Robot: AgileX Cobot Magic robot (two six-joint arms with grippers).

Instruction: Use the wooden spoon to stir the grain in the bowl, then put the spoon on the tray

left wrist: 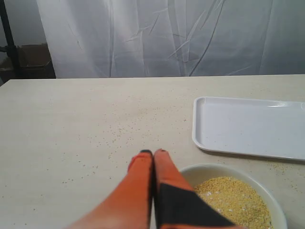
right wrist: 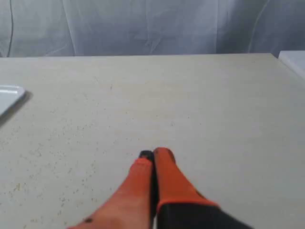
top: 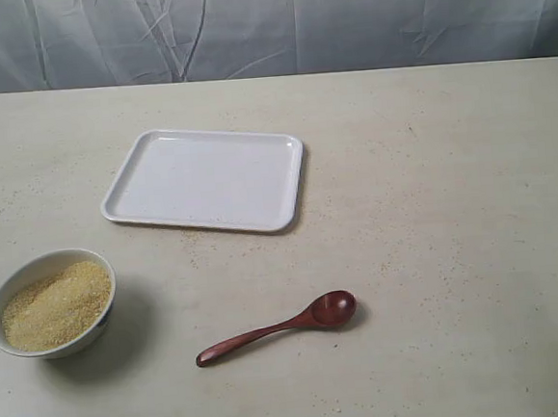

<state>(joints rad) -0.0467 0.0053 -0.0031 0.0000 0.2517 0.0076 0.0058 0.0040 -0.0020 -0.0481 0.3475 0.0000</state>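
The white bowl [top: 52, 304] with yellow-tan grain [top: 57, 305] stands at the table's front left. A dark red-brown wooden spoon [top: 281, 327] lies flat in front of centre, head to the right. The flat white tray [top: 205, 179] rests behind them. Neither arm shows in the exterior view. In the left wrist view my left gripper [left wrist: 153, 153] is shut and empty, its orange fingers beside the bowl [left wrist: 236, 172] and its grain [left wrist: 236, 200], with the tray [left wrist: 250, 125] further off. My right gripper [right wrist: 153, 155] is shut over bare table; the tray's corner [right wrist: 8, 97] shows, the spoon does not.
Loose grains are scattered over the beige tabletop [top: 433, 206], mostly around the tray and spoon. A wrinkled white curtain [top: 264, 21] hangs behind the table's far edge. A dark frame and a box [left wrist: 28, 59] stand beyond the table in the left wrist view.
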